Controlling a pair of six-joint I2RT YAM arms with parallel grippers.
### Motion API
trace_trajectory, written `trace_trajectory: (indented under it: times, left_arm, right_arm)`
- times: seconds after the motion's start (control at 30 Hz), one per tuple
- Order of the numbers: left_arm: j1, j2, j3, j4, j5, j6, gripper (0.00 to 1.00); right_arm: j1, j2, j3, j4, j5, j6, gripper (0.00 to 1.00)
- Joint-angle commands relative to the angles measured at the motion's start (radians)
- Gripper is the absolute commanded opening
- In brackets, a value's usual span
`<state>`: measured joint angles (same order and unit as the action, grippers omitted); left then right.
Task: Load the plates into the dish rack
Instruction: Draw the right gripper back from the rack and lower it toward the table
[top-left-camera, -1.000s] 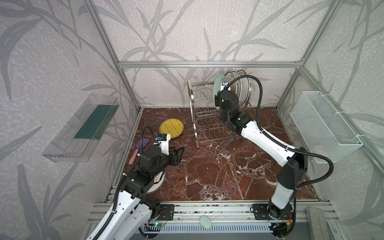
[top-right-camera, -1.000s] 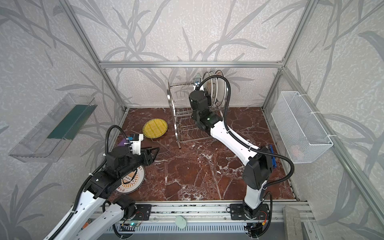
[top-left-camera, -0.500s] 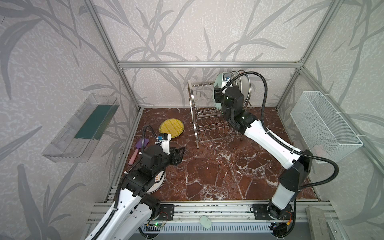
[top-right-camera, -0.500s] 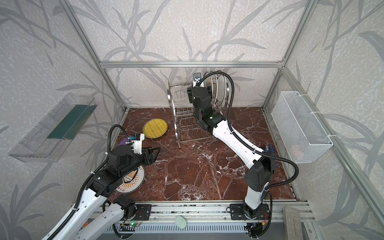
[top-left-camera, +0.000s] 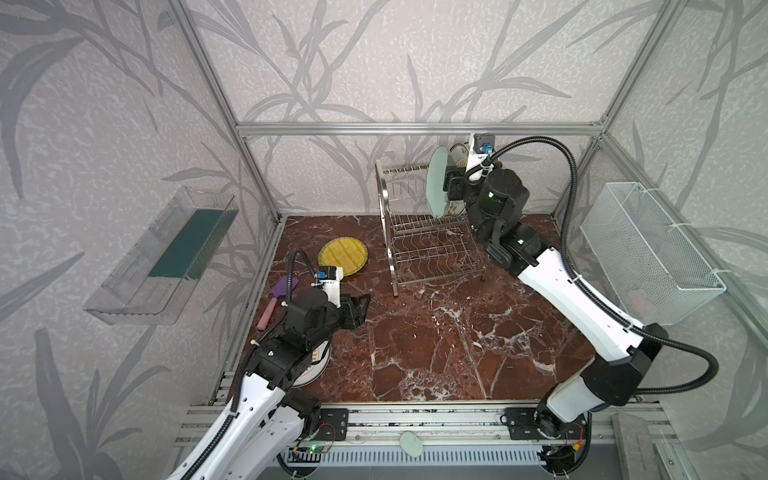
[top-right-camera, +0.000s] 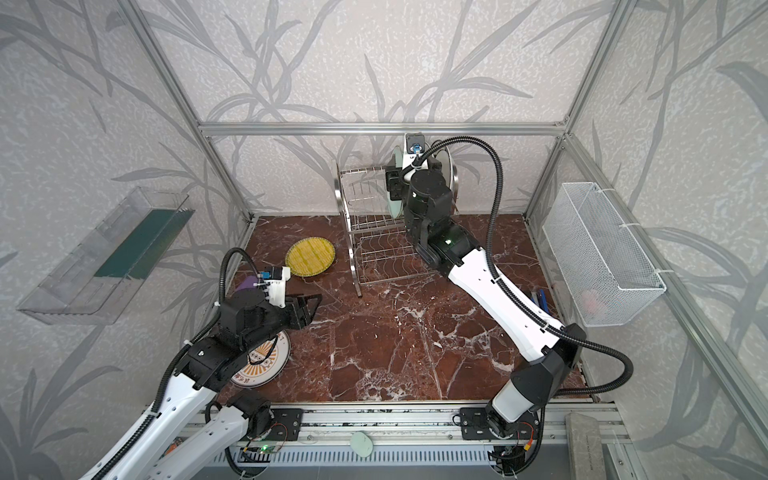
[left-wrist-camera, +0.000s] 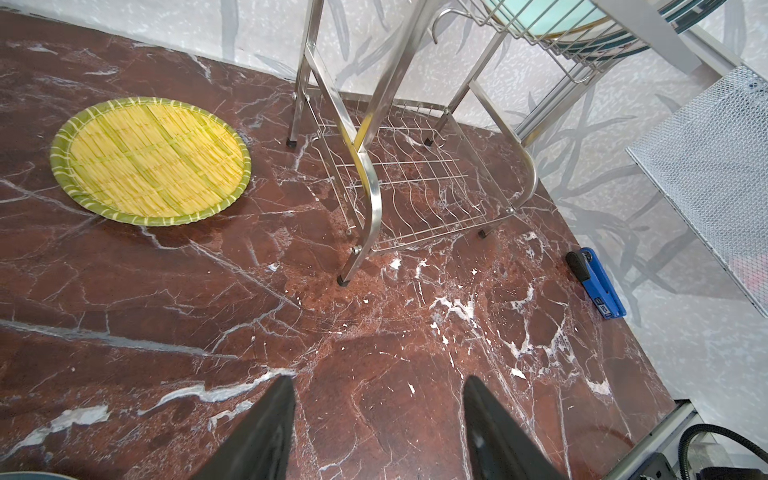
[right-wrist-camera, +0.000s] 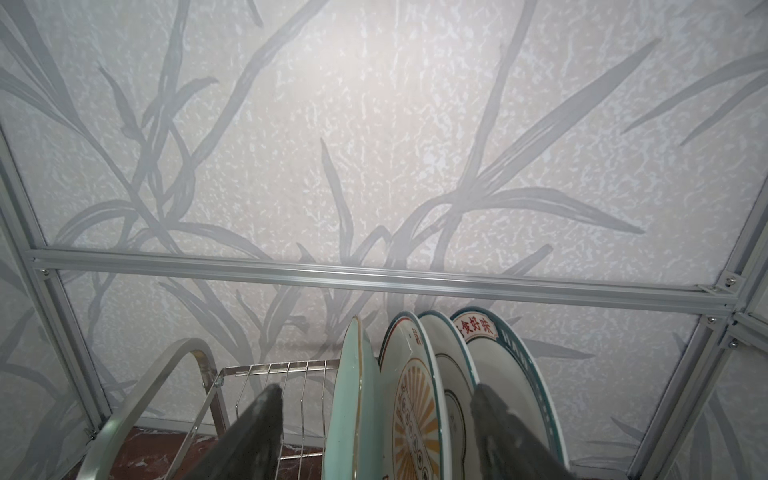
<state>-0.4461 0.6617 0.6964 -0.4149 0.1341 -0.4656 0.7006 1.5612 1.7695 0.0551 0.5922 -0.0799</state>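
We are holding our right end effector (right-wrist-camera: 376, 395) wide apart. Its jaws have spread from a much narrower set a second ago, so we are no longer gripping anything. The fingers are standing to either side of the plate tops without closing on them.

Between them, the teal plate (right-wrist-camera: 347, 386) is standing on edge in the upper shelf of the dish rack (top-left-camera: 419, 245). It is sitting next to a sunburst plate (right-wrist-camera: 415, 395) and two white plates (right-wrist-camera: 498, 357) with dark rims. We are reading this as the teal plate just let go into its slot, which is making four loaded.

Our left end effector (left-wrist-camera: 376, 382) is hanging wide and empty above the worktop (top-left-camera: 457, 340), having opened a little over the same second.

Further out, the yellow plate (top-left-camera: 343, 257) is lying flat on the worktop beside the rack's legs. The second sunburst plate (top-right-camera: 266, 359) is lying flat, partly under our left arm. Those two are still waiting, and we are judging the left arm best placed to fetch one next.
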Motion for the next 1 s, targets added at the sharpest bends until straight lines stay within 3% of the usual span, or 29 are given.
trace_trajectory:
  times: [0.0, 0.33, 0.67, 0.83, 0.97]
  left_arm:
    - [-0.002, -0.001, 0.005, -0.017, -0.019, -0.006, 0.63]
    - [-0.002, 0.004, 0.012, -0.029, -0.075, -0.013, 0.63]
    - [-0.002, 0.047, -0.063, 0.144, -0.127, -0.087, 0.62]
    - [-0.001, 0.062, -0.114, 0.209, -0.171, -0.131, 0.62]
    - [0.0, 0.075, -0.128, 0.218, -0.207, -0.139, 0.62]
  right_arm:
    - [0.004, -0.076, -0.052, 0.004, -0.029, -0.003, 0.72]
    - [-0.029, -0.345, -0.42, 0.015, -0.123, 0.101, 0.73]
    - [-0.029, -0.557, -0.846, 0.054, -0.22, 0.208, 0.71]
    - [-0.029, -0.65, -1.093, 0.153, -0.273, 0.335, 0.69]
    - [-0.029, -0.663, -1.196, 0.134, -0.331, 0.455, 0.68]
